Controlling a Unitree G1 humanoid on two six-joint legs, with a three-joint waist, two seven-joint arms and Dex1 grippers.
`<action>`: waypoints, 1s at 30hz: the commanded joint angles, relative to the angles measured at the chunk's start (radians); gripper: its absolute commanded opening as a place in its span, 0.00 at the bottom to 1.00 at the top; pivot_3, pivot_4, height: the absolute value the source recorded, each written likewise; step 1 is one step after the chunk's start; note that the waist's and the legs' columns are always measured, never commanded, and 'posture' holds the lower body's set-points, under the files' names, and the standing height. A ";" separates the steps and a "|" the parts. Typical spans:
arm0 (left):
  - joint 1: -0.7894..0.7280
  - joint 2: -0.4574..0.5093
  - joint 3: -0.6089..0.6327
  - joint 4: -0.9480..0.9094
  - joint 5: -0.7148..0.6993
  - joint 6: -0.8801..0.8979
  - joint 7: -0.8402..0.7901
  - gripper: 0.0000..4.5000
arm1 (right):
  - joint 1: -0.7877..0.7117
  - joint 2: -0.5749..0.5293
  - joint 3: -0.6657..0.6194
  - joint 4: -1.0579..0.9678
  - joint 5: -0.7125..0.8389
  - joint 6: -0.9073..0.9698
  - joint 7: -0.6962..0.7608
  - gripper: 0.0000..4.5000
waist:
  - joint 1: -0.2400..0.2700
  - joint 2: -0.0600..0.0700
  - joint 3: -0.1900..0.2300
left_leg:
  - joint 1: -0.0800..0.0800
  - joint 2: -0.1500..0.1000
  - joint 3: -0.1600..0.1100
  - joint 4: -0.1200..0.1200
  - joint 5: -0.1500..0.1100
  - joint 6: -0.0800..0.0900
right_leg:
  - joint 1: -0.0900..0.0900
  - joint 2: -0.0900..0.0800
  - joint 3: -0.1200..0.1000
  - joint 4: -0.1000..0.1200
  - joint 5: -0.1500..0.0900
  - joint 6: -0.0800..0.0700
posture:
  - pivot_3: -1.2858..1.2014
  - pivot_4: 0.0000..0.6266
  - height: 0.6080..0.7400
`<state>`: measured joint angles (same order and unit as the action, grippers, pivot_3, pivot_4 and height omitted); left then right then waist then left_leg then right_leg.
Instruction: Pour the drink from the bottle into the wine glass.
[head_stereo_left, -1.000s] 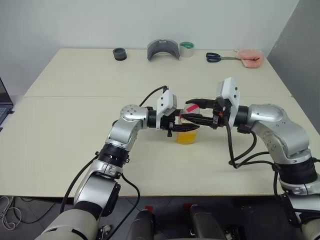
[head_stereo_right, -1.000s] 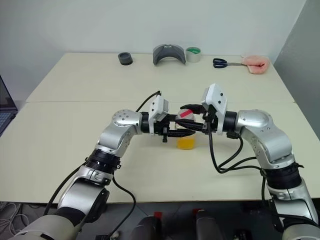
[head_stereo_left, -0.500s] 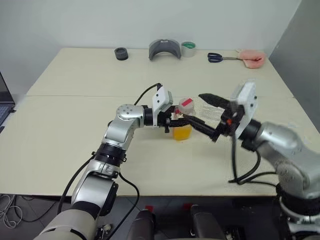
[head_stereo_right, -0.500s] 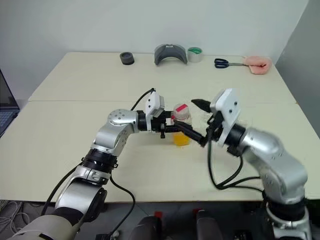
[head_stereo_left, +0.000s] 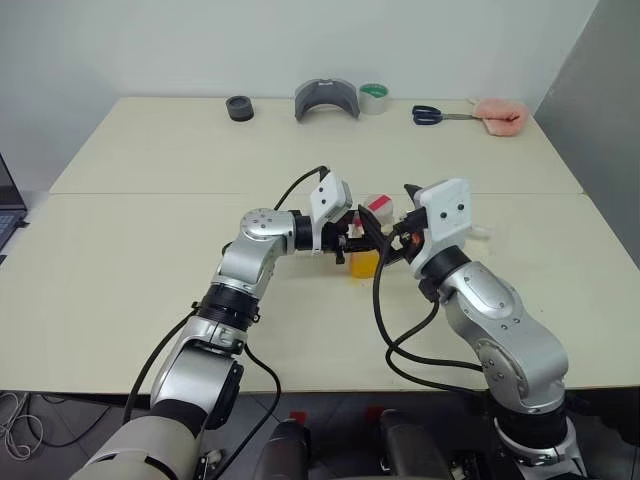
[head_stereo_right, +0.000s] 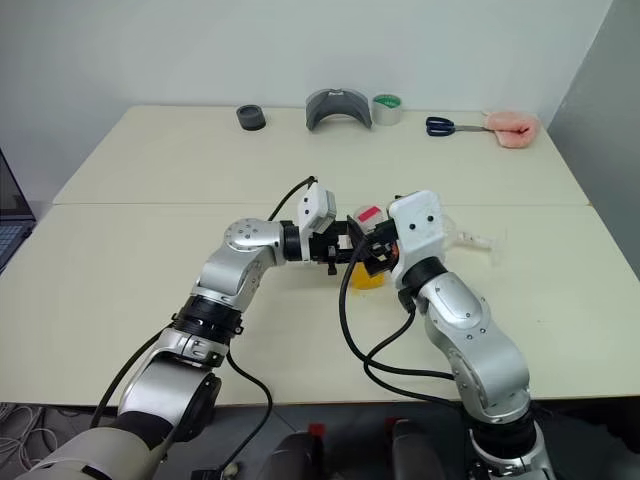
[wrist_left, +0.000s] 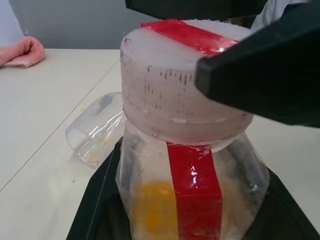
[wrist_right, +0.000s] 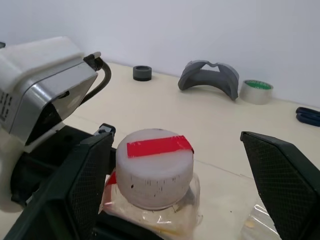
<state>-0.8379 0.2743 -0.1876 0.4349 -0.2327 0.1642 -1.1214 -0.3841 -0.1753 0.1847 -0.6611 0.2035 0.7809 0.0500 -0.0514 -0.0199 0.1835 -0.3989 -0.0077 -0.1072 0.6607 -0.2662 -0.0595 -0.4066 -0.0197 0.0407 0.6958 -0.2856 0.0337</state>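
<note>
A small clear bottle (head_stereo_left: 366, 248) with a red stripe is held upright above the table, near the middle, its white, red-striped cap (wrist_right: 154, 167) on. Orange drink (wrist_left: 155, 200) fills its lower part. My left gripper (head_stereo_left: 356, 240) reaches in from the left and is shut on the bottle's body. My right gripper (wrist_right: 172, 137) is open, one finger on each side of the cap and both apart from it. The wine glass (wrist_left: 95, 132) lies on its side on the table to the right of the bottle, also seen as a clear shape (head_stereo_right: 466, 238).
Along the table's far edge lie a black tape roll (head_stereo_left: 238, 108), a grey curved piece (head_stereo_left: 326, 98), a green tape roll (head_stereo_left: 374, 97), scissors (head_stereo_left: 432, 114) and a pink cloth (head_stereo_left: 500, 113). A laptop's edge (head_stereo_left: 5, 205) shows at the far left.
My right gripper let go of the cap, opened wide, swung out to the right, then came back to straddle the cap from the near side. The left gripper kept its hold on the bottle.
</note>
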 joint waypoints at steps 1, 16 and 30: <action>-0.025 -0.005 0.019 -0.028 -0.005 -0.022 0.007 0.40 | -0.023 0.017 0.000 -0.006 -0.021 -0.039 0.003 0.96 | 0.000 0.000 0.000 | 0.000 0.000 0.000 0.000 0.000 0.000 | 0.000 0.000 0.000 0.000 0.000 0.000 | 0.52 0.24 1.00; -0.023 0.001 0.019 -0.034 -0.009 -0.012 -0.007 0.40 | -0.022 -0.067 0.026 0.036 0.042 -0.082 0.240 0.41 | -0.003 0.000 0.000 | 0.000 0.000 0.000 0.000 0.000 0.000 | 0.000 0.000 0.000 0.000 0.000 0.000 | 0.52 0.24 1.00; -0.049 0.032 0.028 -0.038 -0.018 -0.012 -0.101 0.40 | -0.286 -0.447 -0.117 0.397 0.358 -0.090 0.919 0.41 | -0.005 0.001 0.001 | 0.000 0.000 0.000 0.000 0.000 0.000 | 0.001 0.000 -0.001 -0.001 0.000 0.000 | 0.52 0.24 1.00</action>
<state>-0.8661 0.2857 -0.2053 0.4218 -0.2369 0.1673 -1.2383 -0.6857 -0.6107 0.0751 -0.2289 0.5185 0.6667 0.9265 -0.0560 -0.0190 0.1845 -0.3991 -0.0078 -0.1070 0.6605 -0.2664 -0.0589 -0.4060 -0.0200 0.0404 0.6949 -0.2855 0.0335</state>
